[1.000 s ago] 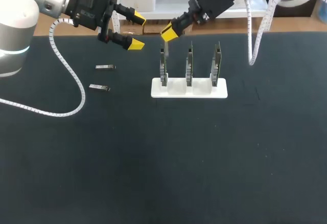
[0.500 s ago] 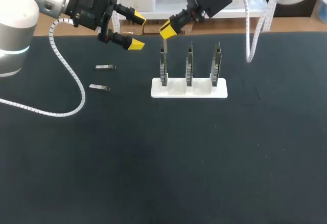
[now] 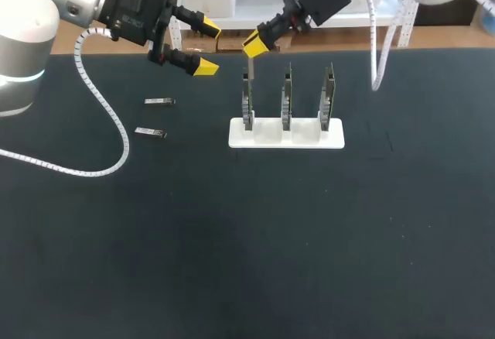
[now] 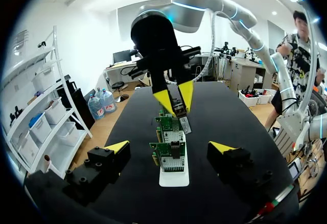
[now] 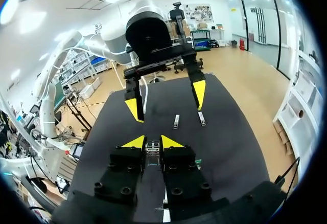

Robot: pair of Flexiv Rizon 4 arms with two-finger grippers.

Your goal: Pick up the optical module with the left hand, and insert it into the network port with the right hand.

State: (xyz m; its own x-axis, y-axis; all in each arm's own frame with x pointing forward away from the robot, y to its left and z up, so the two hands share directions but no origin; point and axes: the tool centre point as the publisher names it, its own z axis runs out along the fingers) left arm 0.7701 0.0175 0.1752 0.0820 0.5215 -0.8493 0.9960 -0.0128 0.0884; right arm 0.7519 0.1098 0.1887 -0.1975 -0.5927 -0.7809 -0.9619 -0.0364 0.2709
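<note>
My right gripper (image 3: 254,45) hangs just above the leftmost of three upright circuit boards (image 3: 247,101), shut on a small metal optical module (image 3: 251,68) that points down at that board. In the right wrist view the module (image 5: 152,149) sits between the yellow tips of the right gripper (image 5: 152,142). My left gripper (image 3: 206,46) hovers open and empty to the left of the boards, facing them. From the left wrist view, the left gripper (image 4: 169,147) frames the row of boards (image 4: 170,155), with the right gripper (image 4: 173,93) holding the module (image 4: 183,121) over them.
The boards stand in a white holder (image 3: 286,135) at the table's far middle. Two spare modules lie on the black table to its left, one (image 3: 159,101) farther back and one (image 3: 151,131) nearer; both show in the right wrist view (image 5: 176,121) (image 5: 201,118).
My right gripper has moved slightly with the module, and its cable has swung a little. The left arm has stayed still.
</note>
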